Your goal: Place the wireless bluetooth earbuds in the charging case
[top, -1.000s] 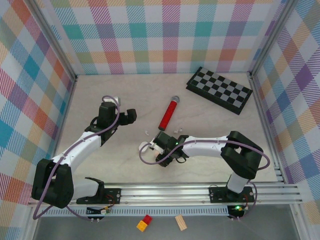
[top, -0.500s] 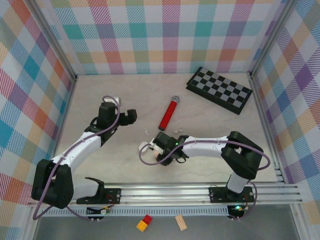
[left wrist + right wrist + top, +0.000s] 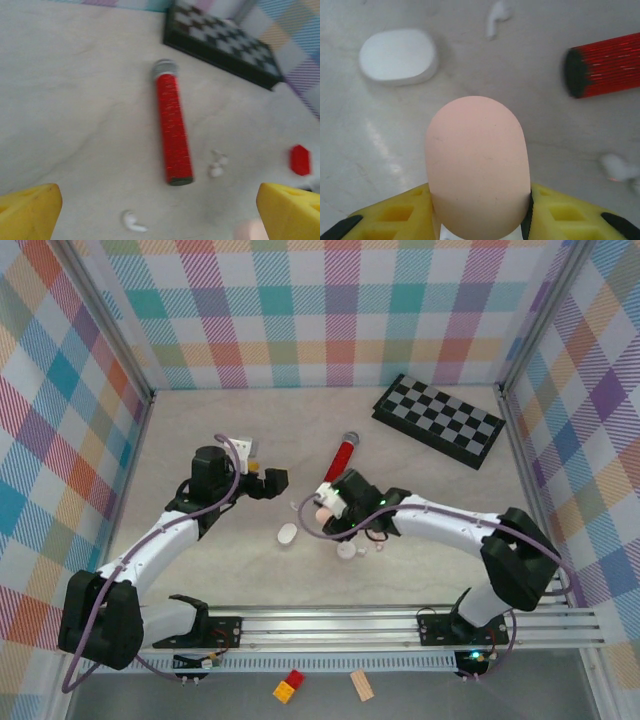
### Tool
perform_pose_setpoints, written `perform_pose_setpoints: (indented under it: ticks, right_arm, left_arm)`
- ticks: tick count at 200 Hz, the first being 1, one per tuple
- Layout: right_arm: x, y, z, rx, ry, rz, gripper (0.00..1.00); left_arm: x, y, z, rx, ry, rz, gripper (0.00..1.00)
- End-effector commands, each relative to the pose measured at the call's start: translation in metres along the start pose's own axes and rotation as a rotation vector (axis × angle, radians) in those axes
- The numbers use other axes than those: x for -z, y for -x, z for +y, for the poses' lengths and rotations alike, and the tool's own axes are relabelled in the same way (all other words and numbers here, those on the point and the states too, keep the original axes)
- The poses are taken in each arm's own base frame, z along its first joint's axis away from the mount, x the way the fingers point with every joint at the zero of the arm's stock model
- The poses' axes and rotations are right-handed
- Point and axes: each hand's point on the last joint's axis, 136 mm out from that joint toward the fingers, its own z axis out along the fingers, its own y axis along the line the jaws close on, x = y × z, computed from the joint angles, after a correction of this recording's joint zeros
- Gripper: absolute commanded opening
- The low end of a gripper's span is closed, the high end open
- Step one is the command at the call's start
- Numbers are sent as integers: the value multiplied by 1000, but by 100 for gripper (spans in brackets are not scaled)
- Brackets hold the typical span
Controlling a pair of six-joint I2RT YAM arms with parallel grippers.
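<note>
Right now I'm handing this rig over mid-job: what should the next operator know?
Left gripper: fingers open, empty, above the table.
Right gripper: shut on the pink case, which looks closed.
White case: closed, lying on the table.
Loose on the table: a white earbud by the base of the red microphone, an earbud pair beside it.
Done: pink case gripped.
Left: open a case, seat the earbuds; none is seated that I can see.

Left gripper (image 3: 270, 481) wide open, right gripper (image 3: 326, 505) clamping pink case (image 3: 477, 155)
</note>
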Motion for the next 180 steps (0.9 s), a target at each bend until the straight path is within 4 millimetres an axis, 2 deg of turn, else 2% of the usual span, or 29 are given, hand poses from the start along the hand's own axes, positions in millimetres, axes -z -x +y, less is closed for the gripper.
perform_pose_setpoints:
  ticks: [1, 27, 45, 59, 76, 102, 149, 164, 180]
  right_arm:
    - [28, 20, -10, 0, 48, -80, 43]
    - [48, 27, -20, -21, 78, -117, 43]
    - [59, 30, -26, -28, 88, -131, 43]
    - [68, 33, -27, -29, 103, -151, 42]
    - [81, 38, -27, -24, 127, -180, 42]
    - [97, 43, -18, 5, 194, -197, 42]
    - [126, 50, 7, 75, 328, -226, 42]
    - [134, 52, 15, 92, 372, -234, 42]
    - [139, 53, 21, 108, 407, -239, 42]
  left_arm:
    - [1, 8, -46, -112, -239, -42, 100]
    - [-1, -1, -84, -211, -409, -53, 100]
    - [-5, -9, -101, -214, -505, -7, 99]
    - [-9, -21, -114, -244, -570, 30, 95]
    - [-12, -35, -126, -286, -611, 80, 95]
    - [-12, -51, -140, -336, -662, 147, 95]
    - [-1, -74, -165, -404, -790, 221, 88]
    - [1, -75, -171, -405, -813, 235, 86]
    - [3, -73, -175, -405, -835, 225, 78]
